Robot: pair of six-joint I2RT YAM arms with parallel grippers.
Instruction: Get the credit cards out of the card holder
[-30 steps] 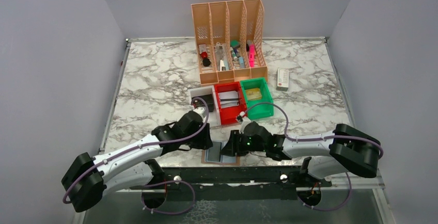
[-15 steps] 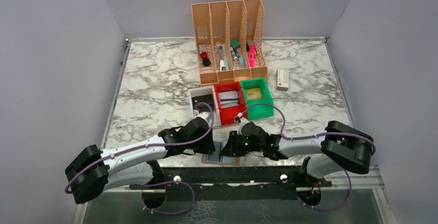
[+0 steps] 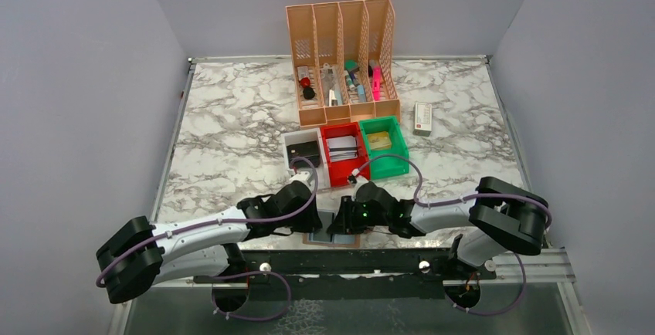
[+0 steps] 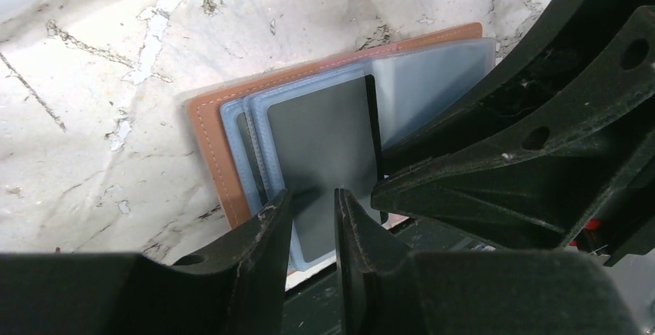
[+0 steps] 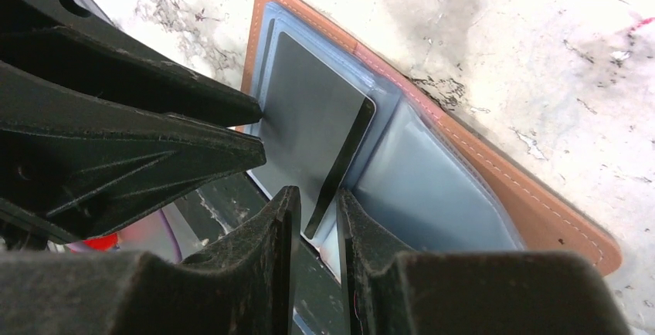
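Extraction is judged barely begun. Between the narrow-set jaws of the left gripper [image 4: 314,211] the edge of a dark credit card [image 4: 324,138] is seen, with the open card holder [image 4: 207,138] just beyond; whether it is gripped cannot be told. The same is seen at the right gripper [image 5: 315,211]. A firm pinch and an outward pull are called for next

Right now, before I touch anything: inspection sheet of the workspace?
Surface: marble-pattern table.
Job's things: card holder open flat at the near edge; dark credit card in its clear sleeve.
Clutter: tan file organizer holding small items; white bin, red bin, green bin; small white box far right.
Grippers: left claw and right claw both at the card, jaws narrow; grip unclear.
Cables: purple cables along both arms, one looping by the green bin.
Surroundings: grey walls on three sides.
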